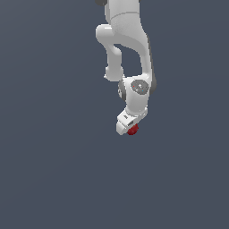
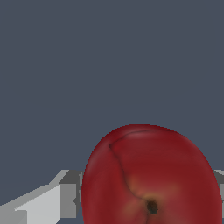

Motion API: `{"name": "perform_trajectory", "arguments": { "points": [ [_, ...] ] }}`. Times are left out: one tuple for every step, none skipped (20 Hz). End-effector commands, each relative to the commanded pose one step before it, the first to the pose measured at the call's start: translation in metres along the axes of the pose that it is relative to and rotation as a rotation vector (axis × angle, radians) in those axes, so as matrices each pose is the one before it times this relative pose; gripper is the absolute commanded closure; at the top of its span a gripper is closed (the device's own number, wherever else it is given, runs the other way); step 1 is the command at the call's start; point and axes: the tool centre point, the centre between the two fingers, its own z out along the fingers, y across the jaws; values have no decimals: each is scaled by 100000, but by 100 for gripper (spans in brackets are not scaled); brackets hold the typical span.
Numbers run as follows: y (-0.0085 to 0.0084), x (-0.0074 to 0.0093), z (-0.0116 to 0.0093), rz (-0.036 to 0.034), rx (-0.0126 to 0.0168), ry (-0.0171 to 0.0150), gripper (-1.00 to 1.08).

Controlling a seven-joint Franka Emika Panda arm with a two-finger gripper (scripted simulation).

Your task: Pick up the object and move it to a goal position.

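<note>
The object point(image 1: 133, 130) is a small dark-red, apple-like ball that sits right at the tip of my white gripper point(image 1: 129, 127) in the exterior view. In the wrist view the object point(image 2: 148, 175) is large and close, with a dark stem pit and a crease on its skin. It fills the gap between my grey-white fingers point(image 2: 48, 203), one against each side. The jaws are closed on it. The gripper hides only the upper-left part of the ball in the exterior view.
The white arm point(image 1: 127, 40) comes down from the top of the exterior view. All around is a plain dark grey-blue surface with no other objects or edges showing.
</note>
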Motion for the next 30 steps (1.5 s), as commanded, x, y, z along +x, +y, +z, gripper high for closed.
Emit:
{"name": "perform_trajectory", "arguments": {
  "points": [
    [-84,40,117,-119,97,-22,108],
    [0,0,0,0,0,0,108],
    [0,0,0,0,0,0,108],
    [0,0,0,0,0,0,108],
    [0,0,0,0,0,0,108],
    [79,-32,-116,96,-136,31,108],
    [12,10,-24,0,0,0,108],
    [36,29,-73,0,0,0,108],
    [60,49,-122,0,0,0,108],
    [84,69,-170,0,0,0,108],
    [108,88,-218,0,0,0,108],
    [132,108,-267,0,0,0,108],
    [144,136,-307,-31,59,19,108],
    [180,148,-362,0,0,0,108],
    [204,168,-410,0,0,0,108],
    [220,194,-452,-21,41,15,108],
    [252,209,-504,0,0,0,108],
    [268,235,-545,-21,41,15,108],
    [299,250,-595,0,0,0,108],
    [320,268,-635,0,0,0,108],
    [339,285,-669,0,0,0,108],
    [347,309,-689,-31,59,19,108],
    [371,314,-720,0,0,0,108],
    [358,304,-688,0,0,0,108],
    [334,285,-638,0,0,0,108],
    [311,266,-587,0,0,0,108],
    [288,247,-537,0,0,0,108],
    [264,228,-488,0,0,0,108],
    [241,209,-439,0,0,0,108],
    [217,189,-391,0,0,0,108]
  ]
}}
